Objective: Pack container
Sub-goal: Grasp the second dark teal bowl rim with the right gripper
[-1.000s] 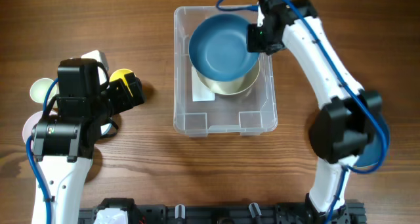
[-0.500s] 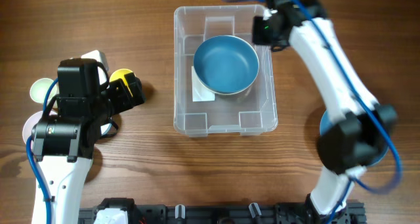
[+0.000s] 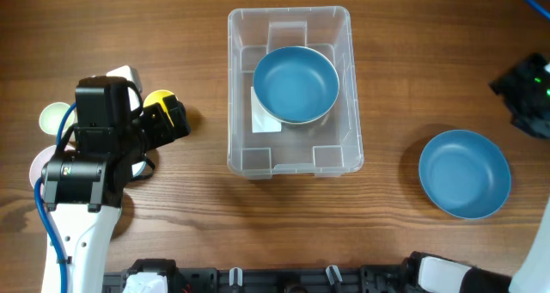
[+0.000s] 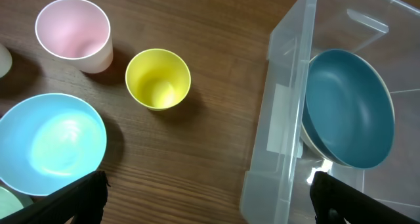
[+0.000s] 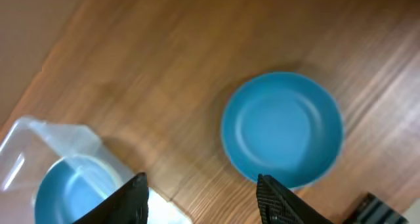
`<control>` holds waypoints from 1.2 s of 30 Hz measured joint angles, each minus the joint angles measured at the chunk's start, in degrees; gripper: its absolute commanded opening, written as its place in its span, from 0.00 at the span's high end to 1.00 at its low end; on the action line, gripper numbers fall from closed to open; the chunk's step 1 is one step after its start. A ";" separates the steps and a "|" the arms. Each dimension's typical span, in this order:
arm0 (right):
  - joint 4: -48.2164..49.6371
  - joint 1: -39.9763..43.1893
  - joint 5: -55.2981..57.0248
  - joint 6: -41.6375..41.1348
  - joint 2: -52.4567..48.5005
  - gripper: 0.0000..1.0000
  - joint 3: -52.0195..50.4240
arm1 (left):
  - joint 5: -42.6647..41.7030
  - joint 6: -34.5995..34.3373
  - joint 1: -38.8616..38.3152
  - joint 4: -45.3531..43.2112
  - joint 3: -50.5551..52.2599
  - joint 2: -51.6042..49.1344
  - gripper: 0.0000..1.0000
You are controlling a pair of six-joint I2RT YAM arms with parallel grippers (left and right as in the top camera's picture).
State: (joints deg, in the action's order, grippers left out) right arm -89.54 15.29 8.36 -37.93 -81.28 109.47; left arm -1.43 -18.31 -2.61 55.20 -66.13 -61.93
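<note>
A clear container (image 3: 292,160) sits on the middle of a wooden table (image 3: 172,35), its long sides running away from the robot. A white label (image 3: 262,117) shows on its base. Inside, toward the far end, a blue bowl (image 3: 296,84) lies upright. The left wrist view shows this blue bowl (image 4: 348,109) nested in a pale bowl (image 4: 310,142), seen through the container's wall (image 4: 282,119).

Well to the right of the container, a second blue bowl (image 3: 464,173) rests upright on the bare table.

Left of the container stand a yellow cup (image 4: 157,78) and a pink cup (image 4: 72,33), both upright and apart from each other. A light blue bowl (image 4: 51,144) sits near them. From overhead the yellow cup (image 3: 157,97) is partly hidden by the left arm (image 3: 94,155).

The left gripper (image 4: 210,201) hangs over the table between the cups and the container. Its fingers are spread wide and hold nothing.

The right arm (image 3: 528,91) is at the far right edge of the overhead view, well away from the container. The right gripper (image 5: 202,198) is up over the table, with the second blue bowl (image 5: 282,129) and a corner of the container (image 5: 59,140) below it. Its fingers are apart and hold nothing.
</note>
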 measured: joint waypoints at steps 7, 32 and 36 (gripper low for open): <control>6.12 9.92 -6.23 4.92 10.99 0.30 -15.91 | 0.00 0.00 0.00 -0.02 0.00 0.00 0.00; 44.13 2.25 -9.40 3.58 -12.26 0.47 -55.45 | -1.92 0.00 0.00 0.07 -0.04 0.00 0.00; 44.65 2.25 -6.93 2.38 -12.31 0.69 -55.45 | -1.92 0.00 0.00 0.07 -0.04 0.00 0.00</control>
State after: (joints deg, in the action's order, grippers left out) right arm -44.88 17.54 1.43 -35.55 -93.58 54.02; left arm -3.36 -18.31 -2.61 55.27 -66.17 -61.93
